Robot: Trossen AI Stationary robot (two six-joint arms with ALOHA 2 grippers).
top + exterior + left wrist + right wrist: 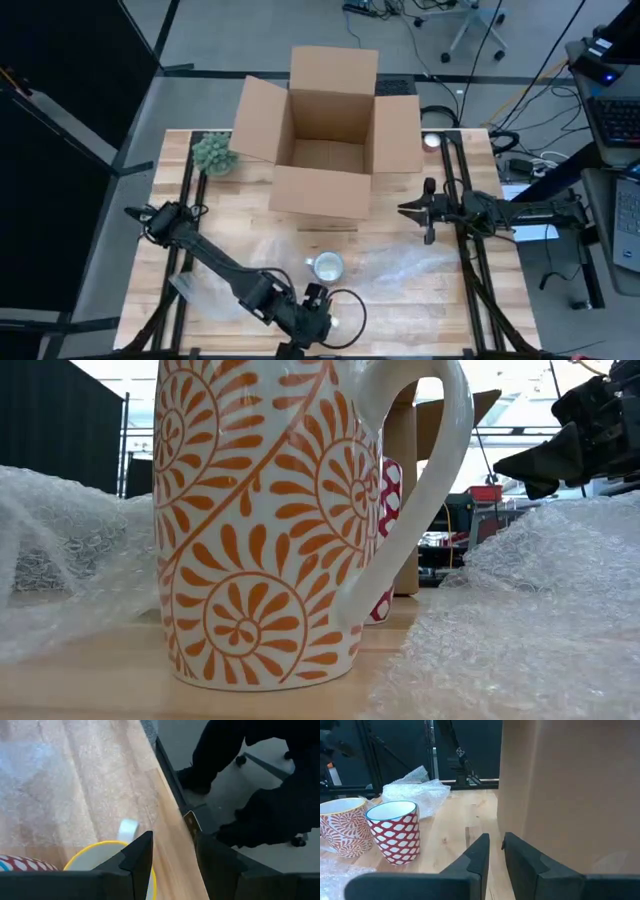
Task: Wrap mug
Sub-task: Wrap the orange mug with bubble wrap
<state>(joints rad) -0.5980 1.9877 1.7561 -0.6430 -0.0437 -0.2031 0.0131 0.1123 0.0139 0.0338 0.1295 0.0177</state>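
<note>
Right now your orange-patterned mug (pixel 270 520) stands upright on the wooden table (pixel 450 300), near the front edge, with bubble wrap (pixel 530 620) lying on both sides of it; a red-and-white cup (pixel 395 832) stands just beside it; the open cardboard box (pixel 325 150) sits behind. Your left gripper (pixel 172 855) hangs at the front edge, fingers slightly apart and empty; your right gripper (pixel 496 851) waits beside the box, fingers nearly together, holding nothing.
</note>
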